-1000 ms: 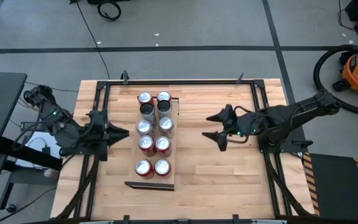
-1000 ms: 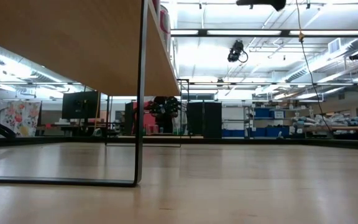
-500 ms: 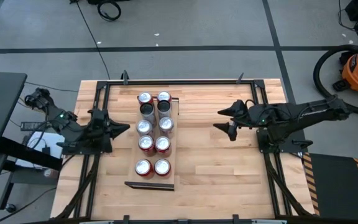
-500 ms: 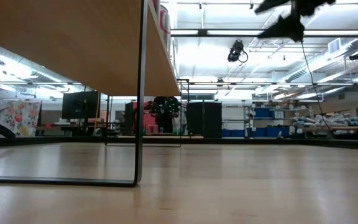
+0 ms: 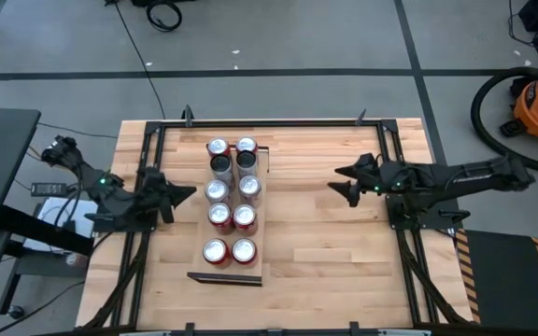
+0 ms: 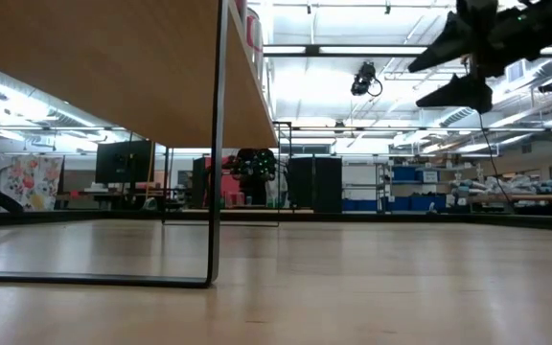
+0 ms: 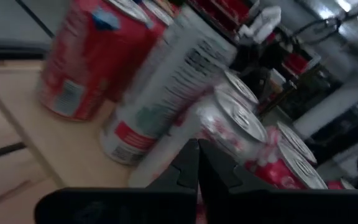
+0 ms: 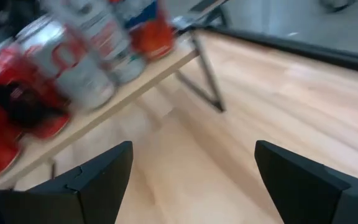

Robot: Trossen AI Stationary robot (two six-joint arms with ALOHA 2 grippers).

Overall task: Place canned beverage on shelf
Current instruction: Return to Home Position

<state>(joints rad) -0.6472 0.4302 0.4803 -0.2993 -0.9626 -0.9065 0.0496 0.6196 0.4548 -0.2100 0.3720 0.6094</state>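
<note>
Left gripper (image 5: 191, 193): fingers closed together with nothing between them. Its wrist view shows the two dark fingers (image 7: 197, 163) meeting in a single line. It hangs over the tabletop (image 5: 325, 245) on the left of the shelf (image 5: 233, 269), near the middle cans but clear of them. Compared with a second ago, the tip sits at almost the same spot, while the arm behind it has folded back toward the left table edge.

Right gripper (image 5: 336, 179): fingers spread wide and empty. Its wrist view shows bare wood between them. It hangs over the table's right half, well apart from the shelf. A second ago it was nearer the shelf; half a second ago it was partway back. It is now closest to its own base, and the arm behind it lies straighter toward the right table edge. In the low view it was a sliver at the top edge a second ago. It now shows in full at upper right, high above the table surface.

Cans (image 5: 244, 217): upright on the shelf, paired in two files along the board's length. Most are red and white, with a dark-topped pair in the second row from the far end. No can has shifted across the three high-view frames. The shelf's position is unchanged, and the dark lip is visible at its near end.
</note>
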